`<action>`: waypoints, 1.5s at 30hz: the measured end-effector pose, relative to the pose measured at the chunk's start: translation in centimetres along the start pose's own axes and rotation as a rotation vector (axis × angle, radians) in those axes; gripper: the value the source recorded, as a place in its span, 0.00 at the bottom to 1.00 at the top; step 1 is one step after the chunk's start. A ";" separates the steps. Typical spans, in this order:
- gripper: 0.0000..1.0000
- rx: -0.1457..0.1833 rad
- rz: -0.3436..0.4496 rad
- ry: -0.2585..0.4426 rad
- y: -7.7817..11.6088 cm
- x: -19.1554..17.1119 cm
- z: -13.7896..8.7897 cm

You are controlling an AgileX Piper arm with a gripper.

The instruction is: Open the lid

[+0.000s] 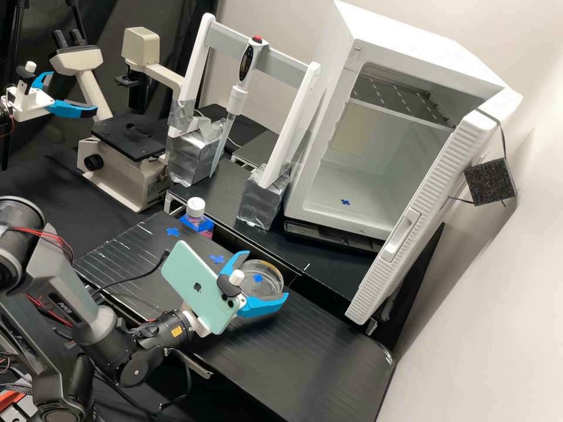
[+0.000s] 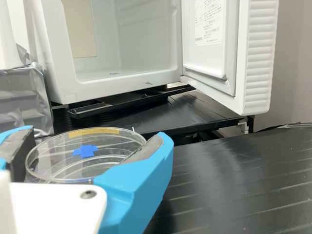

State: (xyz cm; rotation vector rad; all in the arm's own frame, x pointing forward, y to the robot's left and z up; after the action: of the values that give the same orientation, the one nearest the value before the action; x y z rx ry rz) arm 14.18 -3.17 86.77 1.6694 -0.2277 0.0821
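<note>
My gripper (image 1: 264,281) is low over the bench with its blue fingers around a clear round dish (image 1: 271,289). In the wrist view, the gripper (image 2: 95,139) has one dark-padded finger on each side of the dish (image 2: 53,163). I cannot tell whether the pads touch its wall. The dish lies level, and yellow tape (image 2: 95,131) runs along part of its rim. A blue cross (image 2: 85,151) shows through the clear lid. The seam between lid and base is hard to make out.
A white incubator (image 1: 316,212) with its door (image 1: 419,220) open stands behind the bench (image 1: 316,357). A white-capped bottle (image 1: 196,211), a pipette (image 1: 237,97) on a foil-wrapped stand and a microscope (image 1: 126,170) are further left. A phone (image 1: 196,287) is mounted on my wrist.
</note>
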 end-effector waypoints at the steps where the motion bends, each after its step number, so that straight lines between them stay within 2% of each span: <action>1: 0.00 -0.001 0.002 0.000 0.0 0.0 0.0; 10: 0.00 -0.027 0.012 0.033 0.4 -0.6 -0.8; 19: 0.00 -0.068 -0.056 0.082 -0.1 -1.1 -1.7; 28: 0.00 -0.029 -0.086 0.049 -0.4 -0.8 -0.9; 38: 0.00 -0.039 -0.079 0.037 -0.3 -0.8 -0.7; 39: 1.00 -0.045 -0.077 0.036 -0.3 -0.8 -0.7; 45: 1.00 -0.063 -0.059 0.033 -0.1 -0.8 -0.7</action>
State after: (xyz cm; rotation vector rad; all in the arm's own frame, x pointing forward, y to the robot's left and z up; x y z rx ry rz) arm 13.48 -2.39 86.60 1.6098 -0.1545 0.0572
